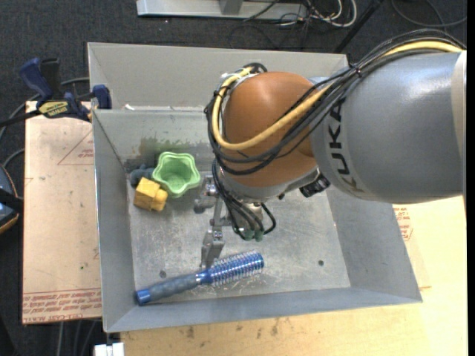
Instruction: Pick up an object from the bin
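My gripper (211, 256) hangs below the arm's wrist over the front middle of the bin. Its tip stands just above the bristled head of a blue hairbrush (223, 271). The brush lies slanted along the front of the bin floor, with its handle pointing to the front left corner. Nothing shows in the gripper. A green flower-shaped cup (177, 173) sits at the back left, mouth up. A yellow block (150, 195) lies against its left front side.
A small grey-blue thing (136, 175) lies partly hidden behind the cup and block near the left wall. The arm and its orange cover hang over the back right of the bin and hide the floor there.
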### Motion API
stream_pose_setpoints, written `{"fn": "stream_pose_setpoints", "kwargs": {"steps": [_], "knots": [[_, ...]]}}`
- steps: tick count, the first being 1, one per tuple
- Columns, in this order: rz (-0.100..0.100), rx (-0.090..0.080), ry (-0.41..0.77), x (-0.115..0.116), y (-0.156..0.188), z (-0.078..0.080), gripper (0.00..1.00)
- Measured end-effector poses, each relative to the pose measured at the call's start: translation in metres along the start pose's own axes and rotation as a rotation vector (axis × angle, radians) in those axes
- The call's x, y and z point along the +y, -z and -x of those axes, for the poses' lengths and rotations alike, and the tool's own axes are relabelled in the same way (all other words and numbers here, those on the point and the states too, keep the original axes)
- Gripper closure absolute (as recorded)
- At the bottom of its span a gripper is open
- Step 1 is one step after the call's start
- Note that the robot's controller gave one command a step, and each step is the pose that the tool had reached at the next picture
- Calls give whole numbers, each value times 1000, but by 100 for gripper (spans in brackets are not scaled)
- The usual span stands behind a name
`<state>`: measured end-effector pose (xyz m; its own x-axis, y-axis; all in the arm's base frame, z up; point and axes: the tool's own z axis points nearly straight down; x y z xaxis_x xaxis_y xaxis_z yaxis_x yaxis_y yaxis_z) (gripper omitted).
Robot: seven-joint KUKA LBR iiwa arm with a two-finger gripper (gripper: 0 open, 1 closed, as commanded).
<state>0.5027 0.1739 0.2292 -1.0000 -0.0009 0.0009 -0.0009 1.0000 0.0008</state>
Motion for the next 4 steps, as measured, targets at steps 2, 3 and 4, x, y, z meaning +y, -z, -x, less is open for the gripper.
{"fn": "stream_pose_setpoints", "kwargs": {"steps": [2,3,4], "knots": [[0,1,341,-15,-140,-2,100],[-2,-8,470,-69,4,-7,100],[-2,-8,578,-89,37,68,100]]}}
